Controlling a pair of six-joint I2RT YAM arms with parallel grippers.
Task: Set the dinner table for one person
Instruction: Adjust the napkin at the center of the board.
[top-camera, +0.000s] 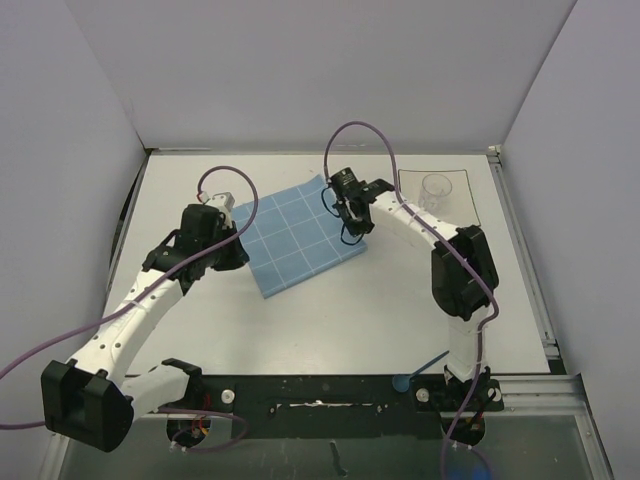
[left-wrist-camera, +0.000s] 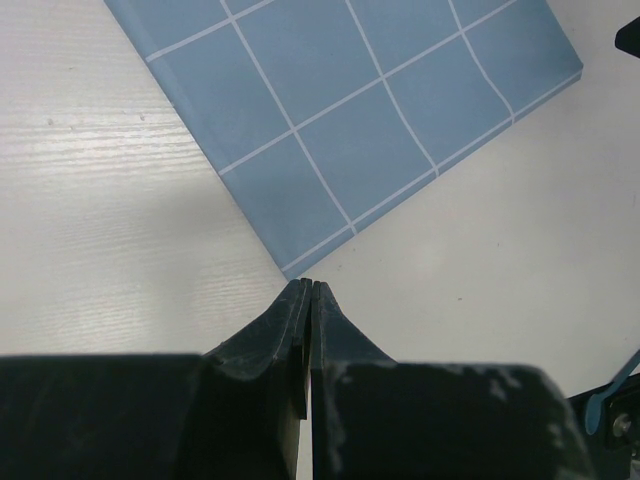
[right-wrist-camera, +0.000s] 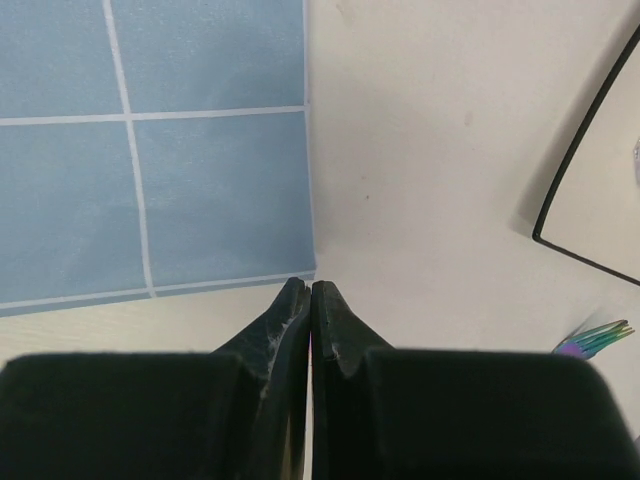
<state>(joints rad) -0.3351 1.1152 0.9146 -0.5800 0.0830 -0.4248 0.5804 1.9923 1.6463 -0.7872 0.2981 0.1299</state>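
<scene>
White dinner table, pale walls

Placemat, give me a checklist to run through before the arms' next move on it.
1. Left gripper shut and empty: ok.
2. Right gripper shut and empty: ok.
3. Placemat lying flat on the dinner table: ok.
4. Placemat square to the table edges: not ok, it sits skewed.
5. Glass upright on the plate: ok.
6. Fork fully reachable: cannot tell, only its tip shows.
</scene>
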